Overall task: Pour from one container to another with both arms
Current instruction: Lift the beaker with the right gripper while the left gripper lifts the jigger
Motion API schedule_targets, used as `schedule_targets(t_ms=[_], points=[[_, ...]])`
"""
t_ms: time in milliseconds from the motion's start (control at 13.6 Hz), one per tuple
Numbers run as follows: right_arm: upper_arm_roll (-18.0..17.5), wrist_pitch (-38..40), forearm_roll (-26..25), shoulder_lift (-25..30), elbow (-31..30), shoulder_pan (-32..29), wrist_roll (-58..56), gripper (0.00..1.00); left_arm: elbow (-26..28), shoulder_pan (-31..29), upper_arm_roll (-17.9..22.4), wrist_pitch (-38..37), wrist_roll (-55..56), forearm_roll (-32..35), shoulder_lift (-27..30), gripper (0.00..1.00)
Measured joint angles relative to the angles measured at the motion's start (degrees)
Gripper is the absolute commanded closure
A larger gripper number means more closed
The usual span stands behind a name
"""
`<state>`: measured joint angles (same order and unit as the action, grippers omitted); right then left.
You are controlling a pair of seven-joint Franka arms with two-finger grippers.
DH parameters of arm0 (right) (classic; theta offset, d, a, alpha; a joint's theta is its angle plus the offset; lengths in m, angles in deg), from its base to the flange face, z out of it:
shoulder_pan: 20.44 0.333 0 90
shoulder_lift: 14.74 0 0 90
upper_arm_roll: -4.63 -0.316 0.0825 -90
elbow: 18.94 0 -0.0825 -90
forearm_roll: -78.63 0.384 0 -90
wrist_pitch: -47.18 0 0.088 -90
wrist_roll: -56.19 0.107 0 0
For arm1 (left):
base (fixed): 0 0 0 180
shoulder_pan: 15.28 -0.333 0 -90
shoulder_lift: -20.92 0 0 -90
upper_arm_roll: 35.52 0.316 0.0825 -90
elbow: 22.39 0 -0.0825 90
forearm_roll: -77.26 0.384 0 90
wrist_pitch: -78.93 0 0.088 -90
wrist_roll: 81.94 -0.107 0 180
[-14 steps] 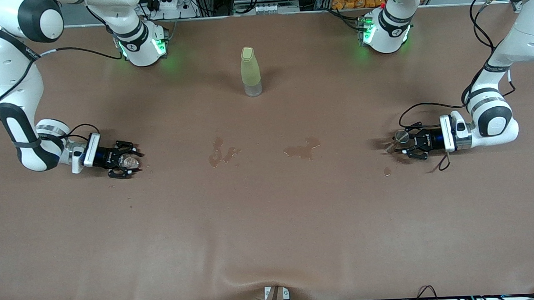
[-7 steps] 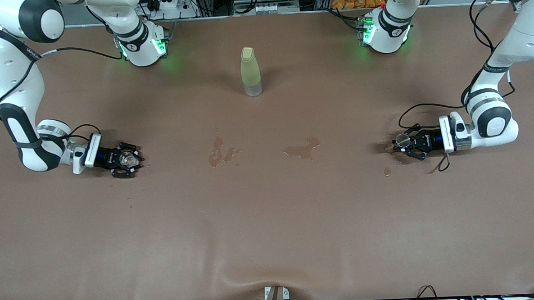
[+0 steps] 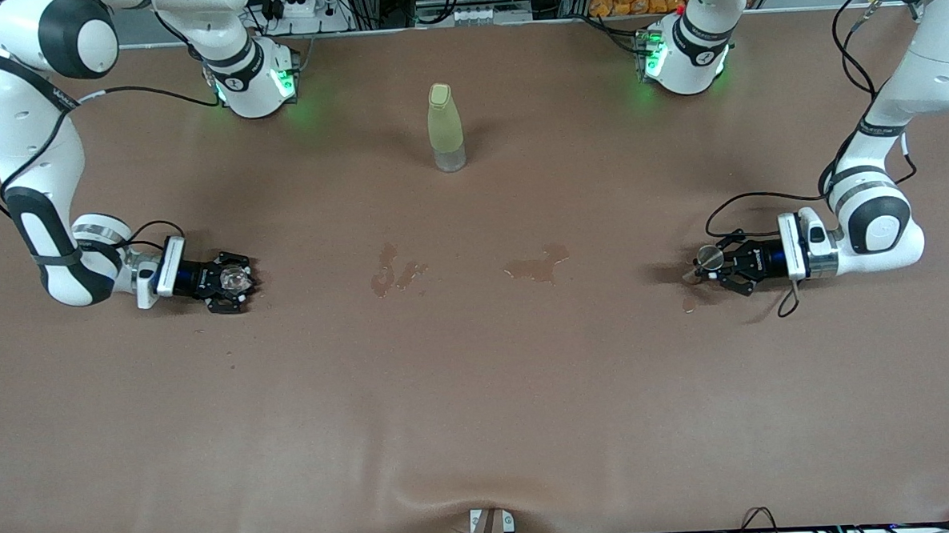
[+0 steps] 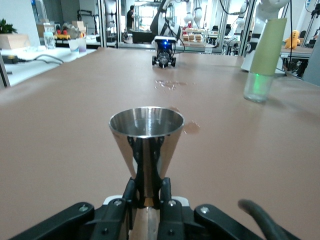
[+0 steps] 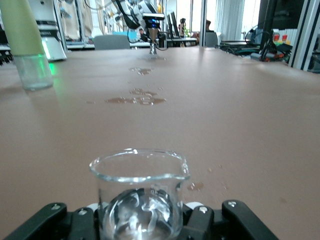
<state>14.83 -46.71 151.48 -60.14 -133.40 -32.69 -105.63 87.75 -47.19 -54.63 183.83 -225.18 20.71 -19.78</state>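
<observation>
Left hand (image 3: 711, 268) at the left arm's end of the tabletop (image 3: 480, 394), well apart from the bottle (image 3: 445, 128), nearer the front camera than it; clamped tight on the narrow waist of a steel jigger (image 4: 146, 145). Upright, flared mouth up. Probably light, stiff and slick: polished metal, so apt to slip or twist if the grip shifts during a tilt. Hold at the pinched waist looks right, flare above stopping any slide. Contents: cannot tell, only a bright reflecting inside visible.

Right hand (image 3: 231, 281) at the right arm's end of the tabletop, likewise well apart from the bottle and nearer the front camera than it; closed snugly around the lower body of a clear glass beaker (image 5: 139, 192). Upright, pouring lip on the rim. Likely brittle and smooth: best held gently, low on the wall as now, never by the thin rim. Looks empty, no liquid line to be seen.

Bottle standing upright and untouched, pale yellow-green sleeve and cap, clear base. Wet patches (image 3: 534, 265) on the tabletop between the two hands, nearer the front camera than the bottle; a slippery surface for setting anything down.
</observation>
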Motion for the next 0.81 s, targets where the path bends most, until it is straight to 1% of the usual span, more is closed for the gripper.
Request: schedule_targets(t_ms=[147, 295, 590, 811], points=[[0.1, 3.2, 0.1, 0.0, 0.2, 0.0, 1.3, 1.00, -2.1, 0.5, -2.2, 0.2, 4.4, -0.1, 0.0, 1.00], [0.1, 6.9, 0.2, 0.0, 1.0, 0.0, 2.5, 1.00, -3.9, 1.7, -3.3, 0.3, 7.0, -0.8, 0.0, 1.00], [0.1, 15.1, 0.2, 1.2, 3.3, 0.1, 5.0, 1.00, -5.7, 6.4, -3.3, 0.4, 7.4, -6.4, 0.0, 1.00], [0.1, 18.3, 0.1, 4.5, 3.6, 1.1, 7.0, 1.00, -6.4, 11.5, -3.3, 3.7, 7.4, -11.6, -0.1, 1.00]])
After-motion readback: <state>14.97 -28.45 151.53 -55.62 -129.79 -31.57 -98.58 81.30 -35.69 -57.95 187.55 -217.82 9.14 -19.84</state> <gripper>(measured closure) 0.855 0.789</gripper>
